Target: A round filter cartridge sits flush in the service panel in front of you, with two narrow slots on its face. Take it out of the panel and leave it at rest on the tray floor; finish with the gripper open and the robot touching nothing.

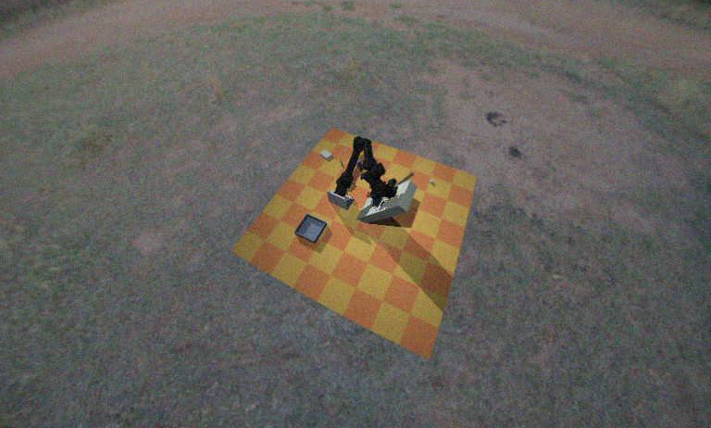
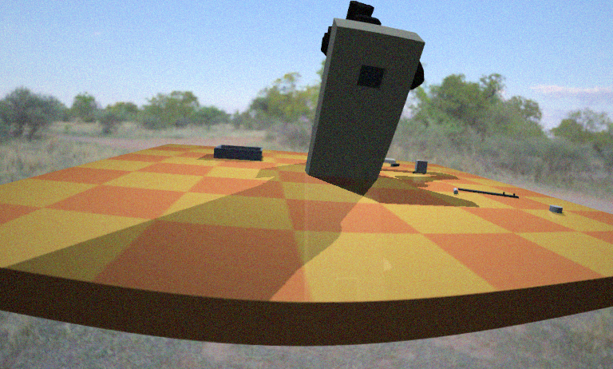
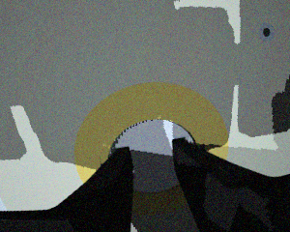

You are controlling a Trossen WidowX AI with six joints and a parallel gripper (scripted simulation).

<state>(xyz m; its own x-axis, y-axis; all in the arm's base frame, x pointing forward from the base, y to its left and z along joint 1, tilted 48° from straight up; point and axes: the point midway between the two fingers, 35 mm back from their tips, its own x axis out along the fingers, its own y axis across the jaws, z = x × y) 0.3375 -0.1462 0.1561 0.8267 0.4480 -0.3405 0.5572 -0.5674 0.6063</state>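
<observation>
Two dark fingers are what you're watching in the wrist view, standing open with the filter cartridge (image 3: 152, 138) ahead of them, so your gripper (image 3: 152, 161) has no hold on it and isn't fully shut. Start at the left: the tray (image 1: 305, 233) sits low on the checkered mat (image 1: 377, 292), well apart from the work and off to the left of the arm's base in the top view. Move right and you reach the arm (image 1: 367, 164), bent over and reaching down onto the tilted service panel (image 1: 390, 206). From the exterior camera you only get the panel's grey back, so the cartridge is hidden there. Back on the wrist camera, the pale round face sits dead centre in its yellow ring (image 3: 106, 130), directly ahead of your fingertips. I can't tell whether it's flush or slightly out. Here's the relation that matters: the cartridge's long axis runs straight into the panel face, in line with your approach, so it points back at you along the gripper's own line. My read is that any withdrawal has to follow that axis squarely, or it could bind in the bore. Slots aren't readable from here, the fingers cover them
</observation>
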